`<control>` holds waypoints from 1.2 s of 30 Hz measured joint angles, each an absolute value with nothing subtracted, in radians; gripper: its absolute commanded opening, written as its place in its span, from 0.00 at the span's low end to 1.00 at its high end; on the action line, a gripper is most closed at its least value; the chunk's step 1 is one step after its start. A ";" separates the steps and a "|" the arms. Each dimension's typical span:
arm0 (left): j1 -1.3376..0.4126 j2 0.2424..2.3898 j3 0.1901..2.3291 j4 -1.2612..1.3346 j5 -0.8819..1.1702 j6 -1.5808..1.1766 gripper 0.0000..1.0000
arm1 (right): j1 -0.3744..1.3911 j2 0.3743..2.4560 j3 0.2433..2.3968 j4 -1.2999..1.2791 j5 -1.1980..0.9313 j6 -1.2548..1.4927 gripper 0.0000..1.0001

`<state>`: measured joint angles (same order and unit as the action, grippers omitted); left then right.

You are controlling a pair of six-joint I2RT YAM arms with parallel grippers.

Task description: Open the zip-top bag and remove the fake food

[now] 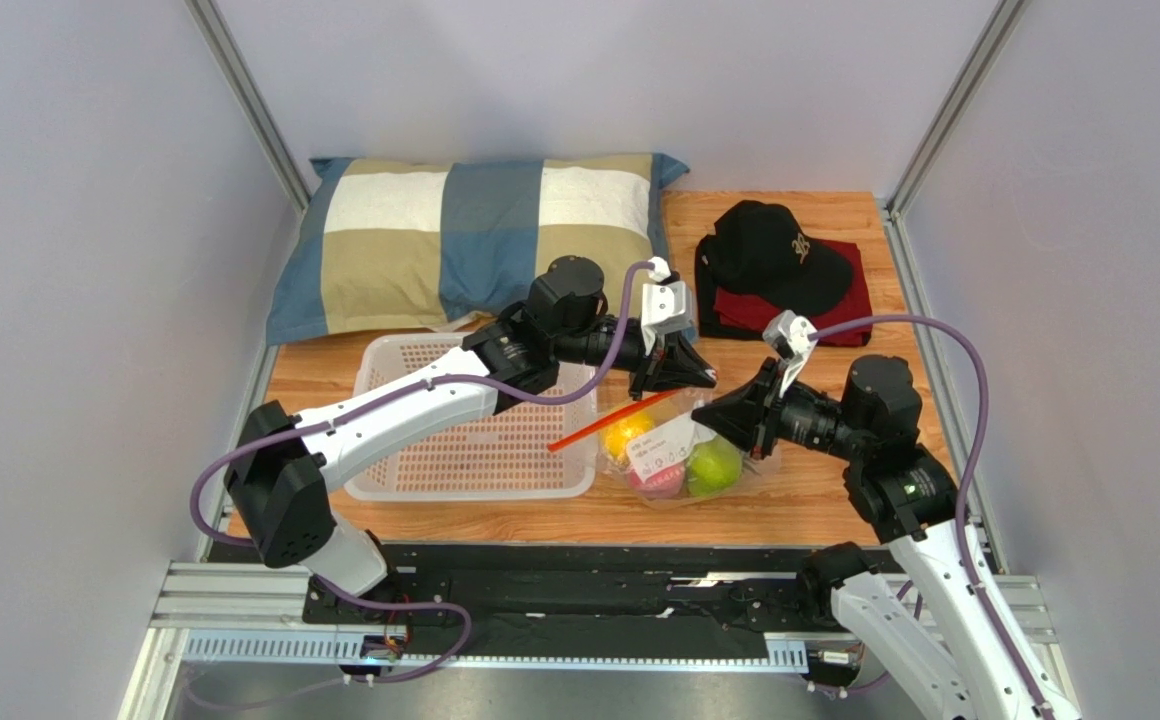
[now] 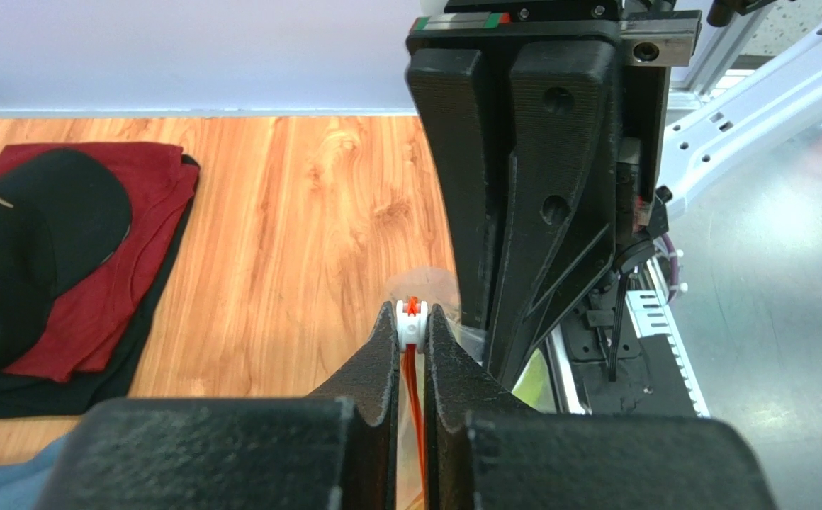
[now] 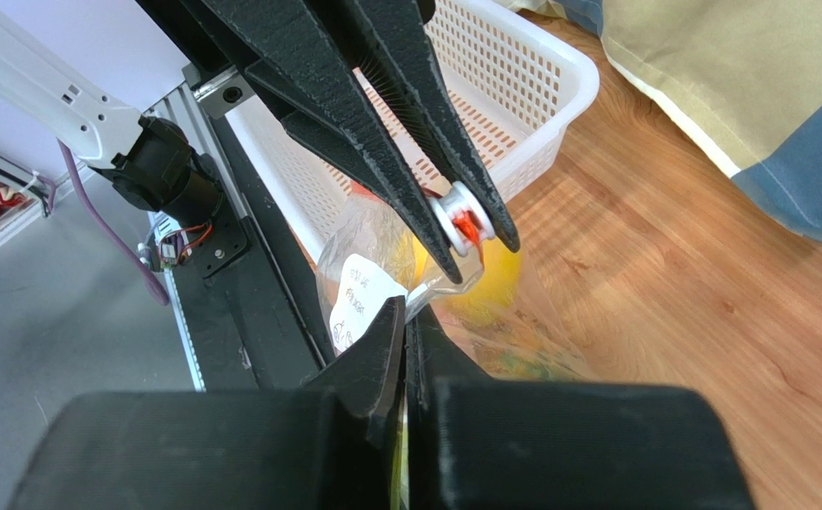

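Note:
The clear zip-top bag hangs from my grippers above the wooden table just right of the basket, its red-orange zip strip trailing left. Through the plastic I see fake food: a yellow citrus, a green apple and a pink fruit. My left gripper is shut on the bag's white slider tab, with the zip strip running back between its fingers. My right gripper is shut on the bag's clear edge beside the white label. The slider shows just above it.
A white perforated basket stands left of the bag. A checked pillow lies at the back. A black cap rests on folded red cloth at the back right. The arms' black base rail runs along the near edge.

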<state>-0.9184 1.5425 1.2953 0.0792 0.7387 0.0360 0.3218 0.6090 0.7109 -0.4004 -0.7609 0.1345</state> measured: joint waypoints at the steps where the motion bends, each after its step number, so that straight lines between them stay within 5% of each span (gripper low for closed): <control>1: -0.918 1.542 1.295 0.078 0.741 0.036 0.00 | 0.322 0.609 0.714 -0.410 -0.756 0.133 0.28; 2: -0.918 1.542 1.295 0.076 0.743 0.036 0.00 | 0.322 0.609 0.717 -0.417 -0.747 0.131 0.37; 6: -0.916 1.542 1.295 0.068 0.764 0.036 0.00 | 0.322 0.611 0.735 -0.434 -0.707 0.105 0.37; 12: -0.915 1.542 1.300 0.041 0.829 0.036 0.00 | 0.322 0.646 0.736 -0.429 -0.715 0.095 0.21; 14: -0.912 1.542 1.300 0.035 0.831 0.036 0.00 | 0.322 0.660 0.736 -0.423 -0.730 0.097 0.02; 15: -0.912 1.542 1.300 0.034 0.834 0.036 0.00 | 0.323 0.668 0.735 -0.416 -0.736 0.098 0.00; 36: -0.866 1.441 1.075 0.062 0.510 -0.161 0.00 | 0.325 0.565 0.668 -0.328 -0.434 0.232 0.00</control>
<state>-0.8661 1.4410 1.0752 0.0624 0.5098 -0.1612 0.3252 0.5648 0.6682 -0.3283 -0.4343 0.2317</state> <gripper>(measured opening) 0.030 0.007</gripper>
